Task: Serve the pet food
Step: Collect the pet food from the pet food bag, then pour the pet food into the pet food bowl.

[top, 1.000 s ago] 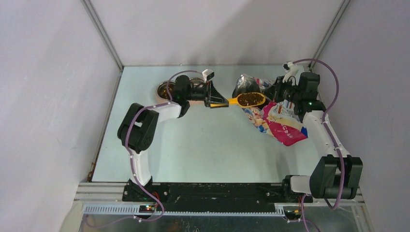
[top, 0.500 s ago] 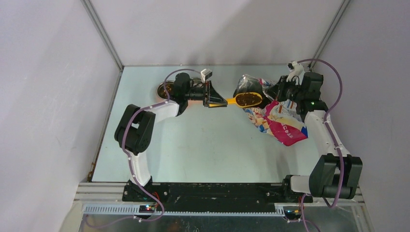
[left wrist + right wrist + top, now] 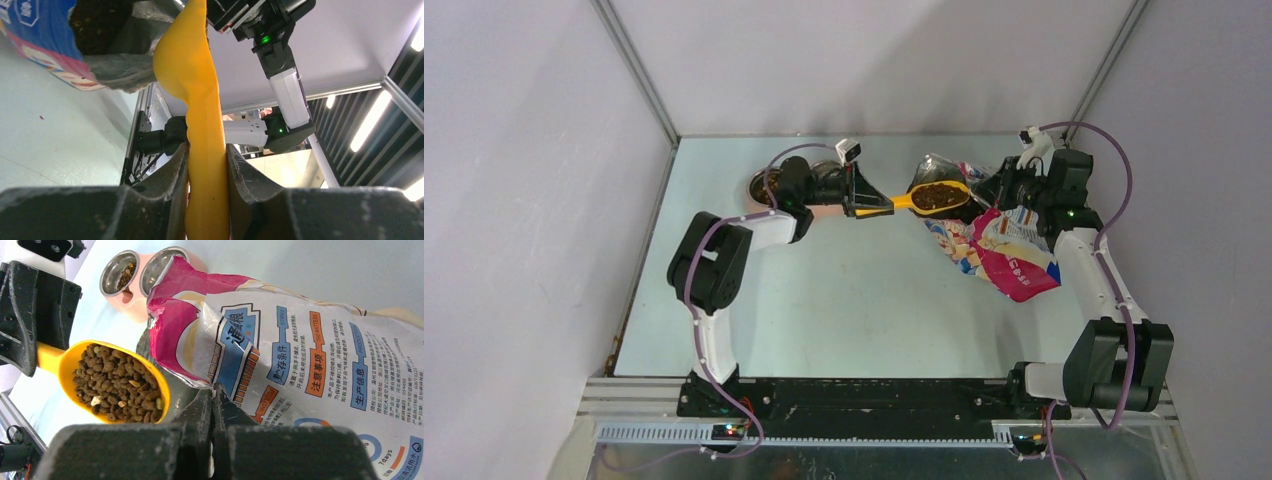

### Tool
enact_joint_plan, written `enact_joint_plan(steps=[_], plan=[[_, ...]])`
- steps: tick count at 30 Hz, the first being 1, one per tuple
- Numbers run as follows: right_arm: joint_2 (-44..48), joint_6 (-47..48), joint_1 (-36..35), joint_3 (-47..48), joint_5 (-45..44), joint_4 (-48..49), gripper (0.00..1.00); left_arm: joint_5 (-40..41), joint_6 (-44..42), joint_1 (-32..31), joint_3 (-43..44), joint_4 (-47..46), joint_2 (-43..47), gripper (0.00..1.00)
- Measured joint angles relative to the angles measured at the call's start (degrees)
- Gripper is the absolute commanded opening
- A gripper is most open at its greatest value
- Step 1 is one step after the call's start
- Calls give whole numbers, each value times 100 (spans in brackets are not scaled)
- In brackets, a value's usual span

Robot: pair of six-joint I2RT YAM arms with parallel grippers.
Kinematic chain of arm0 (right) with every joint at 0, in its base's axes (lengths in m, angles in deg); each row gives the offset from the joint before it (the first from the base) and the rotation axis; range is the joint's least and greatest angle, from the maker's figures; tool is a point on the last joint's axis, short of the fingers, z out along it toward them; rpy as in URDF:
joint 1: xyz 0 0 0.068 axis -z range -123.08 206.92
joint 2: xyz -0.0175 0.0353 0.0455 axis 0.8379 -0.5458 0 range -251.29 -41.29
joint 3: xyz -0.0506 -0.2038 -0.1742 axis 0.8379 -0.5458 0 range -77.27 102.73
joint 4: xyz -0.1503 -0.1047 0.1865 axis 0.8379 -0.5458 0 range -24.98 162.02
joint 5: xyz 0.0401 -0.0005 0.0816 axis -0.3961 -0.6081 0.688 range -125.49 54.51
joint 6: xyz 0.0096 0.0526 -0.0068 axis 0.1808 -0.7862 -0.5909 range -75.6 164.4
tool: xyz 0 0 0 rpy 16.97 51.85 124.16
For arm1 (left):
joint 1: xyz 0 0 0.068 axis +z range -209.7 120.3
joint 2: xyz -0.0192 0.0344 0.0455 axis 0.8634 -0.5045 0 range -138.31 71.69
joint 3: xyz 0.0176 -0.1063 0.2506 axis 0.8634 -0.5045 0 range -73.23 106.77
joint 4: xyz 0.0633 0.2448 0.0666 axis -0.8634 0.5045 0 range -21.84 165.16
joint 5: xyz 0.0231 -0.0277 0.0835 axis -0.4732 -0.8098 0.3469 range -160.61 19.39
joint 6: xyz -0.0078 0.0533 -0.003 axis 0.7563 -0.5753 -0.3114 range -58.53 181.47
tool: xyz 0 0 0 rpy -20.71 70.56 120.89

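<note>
Top external first: what differs from a second ago?

— My left gripper (image 3: 882, 204) has carried the yellow scoop (image 3: 906, 202) a little higher in the frame. Its bowl, heaped with pet food (image 3: 940, 189), now sits at the open mouth of the bag (image 3: 1004, 255), upper centre-right. My right gripper (image 3: 994, 190) has barely shifted and is up at the bag's top edge. The pink feeder (image 3: 754, 186) is at upper left of centre, mostly behind my left arm.

Left wrist?

— My fingers (image 3: 167, 185) are partly closed and clamp the scoop's handle between them. The handle runs up the middle of the frame to the underside of the bowl at the top. The bag fills the upper left corner, just beside the bowl. My right arm crosses the upper right.

And the right wrist?

— My jaws are pressed fully together at bottom centre, pinching the bag's top edge. Its printed panel covers the right of the frame. The loaded scoop is at lower left, just beside the bag's mouth, and the brown pellets fill its bowl. The feeder is at upper left. Its left steel bowl holds some pellets, and the other bowl is partly hidden by the bag.
</note>
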Motion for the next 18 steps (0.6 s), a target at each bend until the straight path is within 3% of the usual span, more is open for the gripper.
enact_joint_plan(steps=[18], plan=[[-2, -2, 35, 0, -35, 13, 0, 9, -682, 452, -284, 898, 431, 0]])
